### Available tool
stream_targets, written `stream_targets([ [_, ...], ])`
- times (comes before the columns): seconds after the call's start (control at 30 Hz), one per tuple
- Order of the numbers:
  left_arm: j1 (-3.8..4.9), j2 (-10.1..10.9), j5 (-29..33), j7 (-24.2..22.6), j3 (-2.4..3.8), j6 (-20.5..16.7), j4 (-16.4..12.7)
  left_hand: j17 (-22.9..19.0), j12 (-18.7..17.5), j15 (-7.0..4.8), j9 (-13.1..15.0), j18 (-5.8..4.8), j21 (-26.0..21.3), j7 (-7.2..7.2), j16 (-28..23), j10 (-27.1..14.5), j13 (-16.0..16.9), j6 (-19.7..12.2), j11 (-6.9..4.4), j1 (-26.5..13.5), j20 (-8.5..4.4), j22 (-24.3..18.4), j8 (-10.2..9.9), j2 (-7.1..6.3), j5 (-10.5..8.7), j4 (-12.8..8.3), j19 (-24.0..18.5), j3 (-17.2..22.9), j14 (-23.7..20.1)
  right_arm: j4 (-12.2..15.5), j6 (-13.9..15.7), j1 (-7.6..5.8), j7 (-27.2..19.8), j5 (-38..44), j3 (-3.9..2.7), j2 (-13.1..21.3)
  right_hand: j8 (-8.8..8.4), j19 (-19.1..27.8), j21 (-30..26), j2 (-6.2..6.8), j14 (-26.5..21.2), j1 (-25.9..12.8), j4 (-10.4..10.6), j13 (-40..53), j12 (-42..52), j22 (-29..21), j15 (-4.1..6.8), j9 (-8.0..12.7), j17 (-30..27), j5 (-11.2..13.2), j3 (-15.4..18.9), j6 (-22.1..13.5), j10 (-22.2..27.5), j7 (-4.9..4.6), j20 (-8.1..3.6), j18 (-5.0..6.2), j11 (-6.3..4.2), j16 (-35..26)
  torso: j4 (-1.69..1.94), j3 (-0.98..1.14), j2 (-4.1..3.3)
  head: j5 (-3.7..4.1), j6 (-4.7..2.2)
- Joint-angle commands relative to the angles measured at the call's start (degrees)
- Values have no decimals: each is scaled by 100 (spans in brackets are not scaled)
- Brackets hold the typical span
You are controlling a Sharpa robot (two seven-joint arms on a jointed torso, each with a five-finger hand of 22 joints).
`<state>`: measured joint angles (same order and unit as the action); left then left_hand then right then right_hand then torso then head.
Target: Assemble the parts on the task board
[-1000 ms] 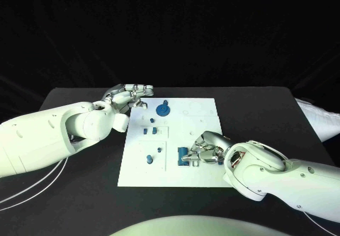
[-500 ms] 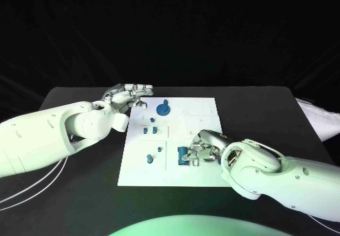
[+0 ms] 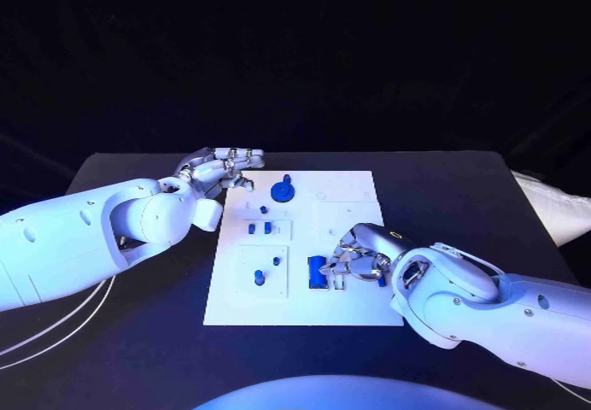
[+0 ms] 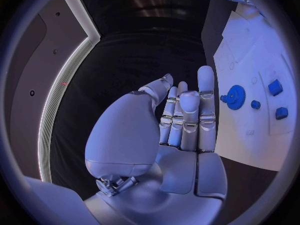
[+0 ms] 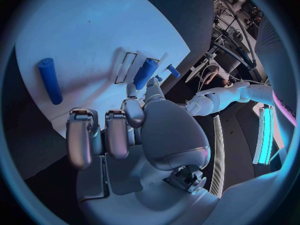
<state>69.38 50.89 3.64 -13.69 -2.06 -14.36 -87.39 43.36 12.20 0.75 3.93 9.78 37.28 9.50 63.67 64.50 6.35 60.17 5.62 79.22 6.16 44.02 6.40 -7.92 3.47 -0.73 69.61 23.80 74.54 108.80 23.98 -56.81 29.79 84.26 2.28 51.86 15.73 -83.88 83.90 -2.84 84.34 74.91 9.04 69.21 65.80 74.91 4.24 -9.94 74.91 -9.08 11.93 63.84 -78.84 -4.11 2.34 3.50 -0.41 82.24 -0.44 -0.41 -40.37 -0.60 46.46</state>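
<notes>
The white task board [image 3: 345, 213] lies in the middle of the table. Near its front edge a blue block [image 3: 318, 272] lies on it, also seen as the blue block [image 5: 145, 74] in the right wrist view. My right hand [image 3: 359, 260] is curled over the board, with its thumb and a fingertip above that block's end. My left hand [image 3: 228, 166] hovers at the board's far left corner, fingers straight and holding nothing. A blue gear [image 3: 284, 190] sits on the far part of the board, close to the left hand [image 4: 181, 130].
Small blue parts [image 3: 258, 228] sit in the board's left recesses, with a peg [image 3: 259, 277] nearer the front. A blue cylinder [image 5: 50, 80] lies on the board beside my right hand [image 5: 125, 130]. Black table [image 3: 456, 188] surrounds the board.
The right hand's fingers have shifted slightly above the blue block. The left hand and the other parts have not moved.
</notes>
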Motion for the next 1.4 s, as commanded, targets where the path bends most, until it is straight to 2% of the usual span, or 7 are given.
stream_targets([
  [0.03,3,2,-16,-19,4,109,-10,-5,9,-7,-1,66,-24,10,-14,-44,-1,-35,-8,-61,22,-8,36,5,-11,3,-29,-33,-44,104,572,2,-1086,-612,-1,189,-139,48,-50,34,330,-45,5,-79,-136,247,-47,45,330,-126,21,-220,81,-69,1,-65,64,-40,-1,-1,-4,12,-10],
  [0.13,3,11,-16,-20,4,107,-14,-5,9,-7,-1,66,-24,10,-14,-44,-1,-35,-8,-61,22,-8,36,5,-11,3,-29,-33,-44,206,580,-25,-1324,-886,-2,462,-320,61,-64,-74,330,156,-97,-112,-200,226,-110,108,333,-239,-65,-462,130,-169,50,-61,142,-43,-1,-8,-3,42,-11],
  [0.23,3,19,-16,-22,4,106,-17,-5,9,-7,-1,66,-24,10,-14,-44,-1,-35,-8,-61,22,-8,36,5,-11,3,-29,-33,-44,259,455,-72,-1299,-906,-2,714,-388,70,-74,-117,327,233,-147,-176,-291,211,-139,128,326,-208,-95,-492,181,-198,83,-57,169,-52,-11,-8,0,67,-16],
  [0.5,3,29,-16,-27,4,111,-27,-5,9,-7,-1,66,-24,10,-14,-44,-1,-35,-8,-61,22,-8,36,5,-11,3,-29,-33,-44,255,-281,-117,-646,-227,1,1128,-400,130,-140,-125,281,291,-199,-403,-594,105,-127,116,153,-427,-97,-283,300,-155,105,-31,139,-194,-23,0,4,129,-25],
  [0.73,3,25,-16,-26,4,116,-30,-5,9,-7,-1,66,-24,10,-14,-44,-1,-35,-8,-61,22,-8,36,5,-11,3,-29,-33,-44,231,-602,-105,-133,358,8,1194,-427,141,-165,-59,274,35,-22,-535,-768,78,-109,108,110,-430,45,-158,311,-125,92,-26,119,-244,-9,0,-5,176,-45],
  [1.0,3,33,-16,-22,4,115,-29,-5,9,-7,-1,66,-24,10,-14,-44,-1,-35,-8,-61,22,-8,36,5,-11,3,-29,-33,-44,214,-661,-91,230,796,11,1207,-424,132,-167,-8,283,-80,98,-539,-781,84,-92,85,123,-411,128,-70,277,-96,77,-28,98,-244,1,-7,-2,182,-38],
  [1.4,2,37,-16,-12,4,129,-20,-5,9,-7,-1,66,-24,10,-14,-44,-1,-35,-8,-61,22,-8,36,5,-11,3,-29,-33,-44,216,-649,-74,317,1012,12,1198,-390,93,-133,14,302,-102,168,-481,-715,149,-69,38,187,-419,156,25,219,-58,56,-42,68,-201,7,-3,-5,178,-18],
])
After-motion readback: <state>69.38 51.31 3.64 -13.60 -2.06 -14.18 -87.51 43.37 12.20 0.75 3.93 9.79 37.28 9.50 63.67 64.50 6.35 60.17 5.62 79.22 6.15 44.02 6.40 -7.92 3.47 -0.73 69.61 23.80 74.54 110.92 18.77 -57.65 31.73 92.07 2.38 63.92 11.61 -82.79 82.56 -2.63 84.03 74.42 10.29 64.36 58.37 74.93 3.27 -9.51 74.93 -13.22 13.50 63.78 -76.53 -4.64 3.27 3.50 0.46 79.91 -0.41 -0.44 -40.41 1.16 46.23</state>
